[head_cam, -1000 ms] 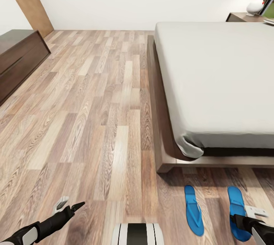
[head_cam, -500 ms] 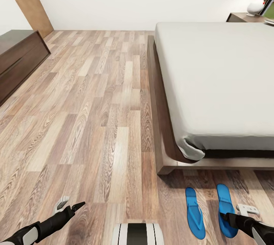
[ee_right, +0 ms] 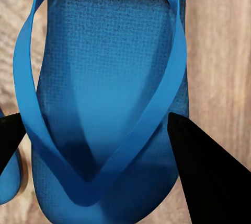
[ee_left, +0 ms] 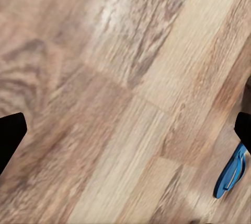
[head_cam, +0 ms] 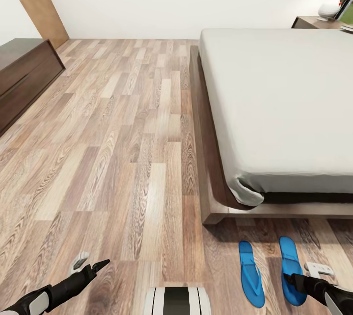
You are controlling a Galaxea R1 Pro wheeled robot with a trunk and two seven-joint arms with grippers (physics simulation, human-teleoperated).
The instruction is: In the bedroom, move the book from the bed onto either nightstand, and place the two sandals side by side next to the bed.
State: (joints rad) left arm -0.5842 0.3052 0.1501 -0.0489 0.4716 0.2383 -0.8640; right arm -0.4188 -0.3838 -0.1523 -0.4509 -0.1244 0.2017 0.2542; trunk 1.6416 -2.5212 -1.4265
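Two bright blue sandals lie on the plank floor at the foot of the bed (head_cam: 274, 104), the left sandal (head_cam: 251, 273) parallel to the right sandal (head_cam: 290, 256). My right gripper (head_cam: 301, 275) sits low over the right sandal's toe end. In the right wrist view its fingertips (ee_right: 198, 166) press the two side edges of the right sandal (ee_right: 104, 93), and a sliver of the other sandal (ee_right: 8, 182) shows beside it. My left gripper (head_cam: 90, 263) hangs open over bare floor, and the left wrist view catches a sandal (ee_left: 230, 174) off to one side. The book is partly in view by the lamp.
A nightstand (head_cam: 309, 22) with a white lamp (head_cam: 327, 9) stands beyond the bed's far corner. A long low dark cabinet (head_cam: 24, 75) lines the left wall beside a wooden panel (head_cam: 34, 1). Wide floor (head_cam: 122, 133) lies between them. My base (head_cam: 176, 301) shows at the bottom.
A second ago my right gripper shifted left with the right sandal, bringing it closer to the other one. Over the last half second nothing has moved.
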